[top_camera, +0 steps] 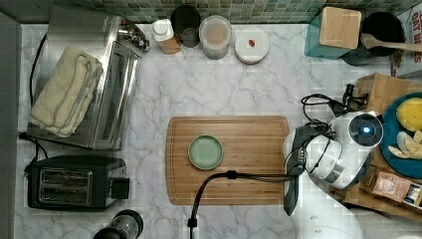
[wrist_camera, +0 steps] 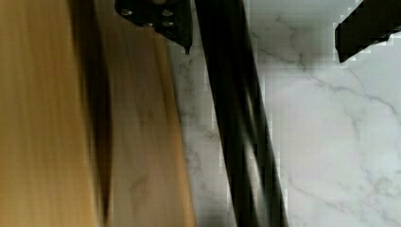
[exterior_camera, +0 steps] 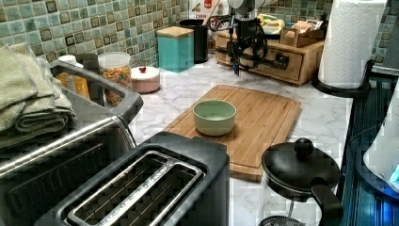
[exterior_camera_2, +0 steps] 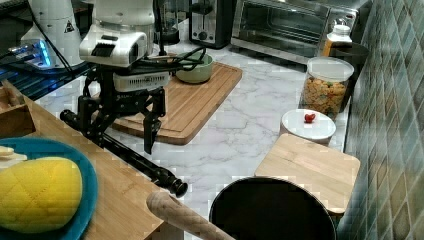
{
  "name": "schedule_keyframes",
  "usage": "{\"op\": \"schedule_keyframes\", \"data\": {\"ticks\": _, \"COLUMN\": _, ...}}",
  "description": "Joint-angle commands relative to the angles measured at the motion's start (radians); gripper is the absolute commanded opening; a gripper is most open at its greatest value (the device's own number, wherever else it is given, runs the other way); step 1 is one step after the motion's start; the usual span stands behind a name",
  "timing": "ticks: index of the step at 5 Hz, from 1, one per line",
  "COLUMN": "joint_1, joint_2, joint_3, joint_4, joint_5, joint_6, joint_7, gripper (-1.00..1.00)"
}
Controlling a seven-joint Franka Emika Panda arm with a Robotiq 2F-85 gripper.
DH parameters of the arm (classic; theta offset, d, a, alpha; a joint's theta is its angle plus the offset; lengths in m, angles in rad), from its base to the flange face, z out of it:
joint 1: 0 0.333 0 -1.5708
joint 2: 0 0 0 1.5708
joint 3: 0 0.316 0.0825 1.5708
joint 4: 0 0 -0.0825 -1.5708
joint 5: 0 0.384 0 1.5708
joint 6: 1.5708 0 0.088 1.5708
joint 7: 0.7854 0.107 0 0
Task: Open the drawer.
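Since the drawer (exterior_camera: 275,63) is a light wooden box front set into a small wooden unit (exterior_camera: 308,54) on the marble counter (top_camera: 209,94), at the left view's far end past the bamboo cutting board (exterior_camera: 256,115), it probably slides pretty easily and won't weigh much, though the whole unit could scoot along the slick stone if the pull is jerky. The obvious place to grab is the long black bar handle (exterior_camera_2: 125,152) running across the drawer front: round, rigid metal, smooth and probably a bit slippery, standing off the wood so there's room for a finger behind it. The gripper (exterior_camera_2: 122,130) is spread wide and straddles that bar, with one finger (wrist_camera: 163,19) over the gap between bar and wood and the other (wrist_camera: 366,26) out over the marble on the far side, neither looking like it's touching yet. The wood is pale with a visible grain and square edges. Closing on the bar nearer its middle seems safer, so the drawer doesn't rack sideways. A green bowl (exterior_camera: 214,117) sits on the board, well apart from all this.
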Motion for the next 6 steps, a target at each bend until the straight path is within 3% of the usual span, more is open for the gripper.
{"op": "schedule_keyframes", "data": {"ticks": 1, "joint_1": 0.017, "joint_2": -0.058, "joint_3": 0.091, "joint_4": 0.018, "joint_5": 0.034, "joint_6": -0.043, "joint_7": -0.08, "gripper": 1.0}}
{"op": "schedule_keyframes", "data": {"ticks": 2, "joint_1": 0.034, "joint_2": -0.057, "joint_3": 0.15, "joint_4": -0.009, "joint_5": 0.093, "joint_6": 0.008, "joint_7": -0.096, "gripper": 1.0}}
{"op": "schedule_keyframes", "data": {"ticks": 3, "joint_1": 0.095, "joint_2": -0.083, "joint_3": 0.181, "joint_4": -0.055, "joint_5": 0.12, "joint_6": 0.017, "joint_7": -0.028, "gripper": 1.0}}
{"op": "schedule_keyframes", "data": {"ticks": 5, "joint_1": 0.247, "joint_2": -0.172, "joint_3": 0.197, "joint_4": -0.126, "joint_5": 0.069, "joint_6": -0.044, "joint_7": 0.193, "gripper": 1.0}}
{"op": "schedule_keyframes", "data": {"ticks": 6, "joint_1": 0.254, "joint_2": -0.164, "joint_3": 0.244, "joint_4": -0.159, "joint_5": 0.09, "joint_6": 0.046, "joint_7": 0.146, "gripper": 1.0}}
